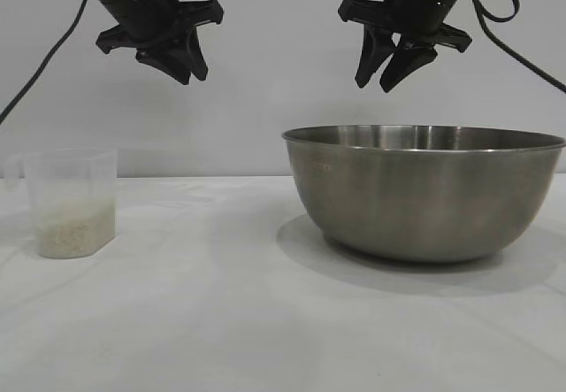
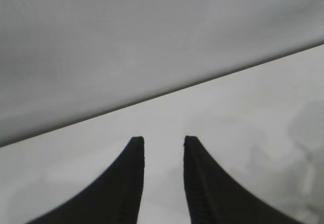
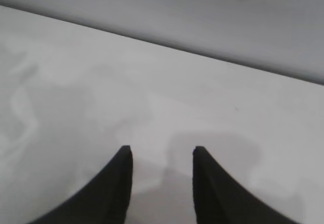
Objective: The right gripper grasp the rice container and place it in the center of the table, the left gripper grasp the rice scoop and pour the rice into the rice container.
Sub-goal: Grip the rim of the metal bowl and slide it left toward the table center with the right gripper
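Observation:
The rice container (image 1: 423, 190), a large brushed steel bowl, stands on the white table (image 1: 221, 321) at the right. The rice scoop (image 1: 69, 200), a small clear plastic cup, stands at the far left with rice (image 1: 74, 233) in its lower part. My left gripper (image 1: 187, 72) hangs open and empty high above the table, up and to the right of the scoop. My right gripper (image 1: 378, 80) hangs open and empty above the bowl, a little left of its middle. Both wrist views show only open fingertips (image 2: 135, 148) (image 3: 124, 155) over bare table.
A plain pale wall stands behind the table. The table's middle lies between the scoop and the bowl. Black cables (image 1: 44, 65) trail from both arms.

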Controlling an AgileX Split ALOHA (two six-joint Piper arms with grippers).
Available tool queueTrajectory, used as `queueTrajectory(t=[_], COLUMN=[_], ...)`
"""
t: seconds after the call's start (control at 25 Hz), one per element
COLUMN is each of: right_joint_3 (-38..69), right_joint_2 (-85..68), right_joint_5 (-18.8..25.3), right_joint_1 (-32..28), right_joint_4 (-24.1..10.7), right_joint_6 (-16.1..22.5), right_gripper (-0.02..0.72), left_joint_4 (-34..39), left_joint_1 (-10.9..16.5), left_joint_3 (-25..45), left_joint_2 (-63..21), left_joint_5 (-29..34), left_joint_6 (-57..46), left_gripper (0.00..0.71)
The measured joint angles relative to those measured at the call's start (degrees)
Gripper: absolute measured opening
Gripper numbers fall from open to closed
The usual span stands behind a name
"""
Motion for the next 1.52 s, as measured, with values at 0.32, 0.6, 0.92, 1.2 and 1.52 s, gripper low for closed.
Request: queueTrajectory(t=[0.32, 0.6, 0.92, 1.2, 1.52], right_joint_3=[0.0, 0.0, 0.0, 0.09, 12.78], right_joint_2=[0.0, 0.0, -7.15, -12.95, -16.07], right_joint_5=[0.0, 1.75, 13.28, 28.44, 30.09], right_joint_1=[0.0, 0.0, -1.13, -3.91, -4.01], right_joint_4=[0.0, 0.0, -5.58, -10.29, -15.01], right_joint_6=[0.0, -0.11, 3.23, 6.27, 8.89], right_gripper=[0.255, 0.255, 0.255, 0.255, 0.255], left_joint_4=[0.0, 0.0, 0.1, 0.21, 0.21], left_joint_1=[0.0, 0.0, 0.0, 0.0, 0.0], left_joint_3=[0.0, 0.0, 0.0, 0.0, 0.0], left_joint_2=[0.15, 0.15, 0.15, 0.15, 0.15], left_joint_5=[0.0, 0.25, 1.81, 2.82, 2.91], left_joint_6=[0.0, 0.0, 0.0, 0.0, 0.0], left_gripper=[0.16, 0.16, 0.16, 0.16, 0.16])
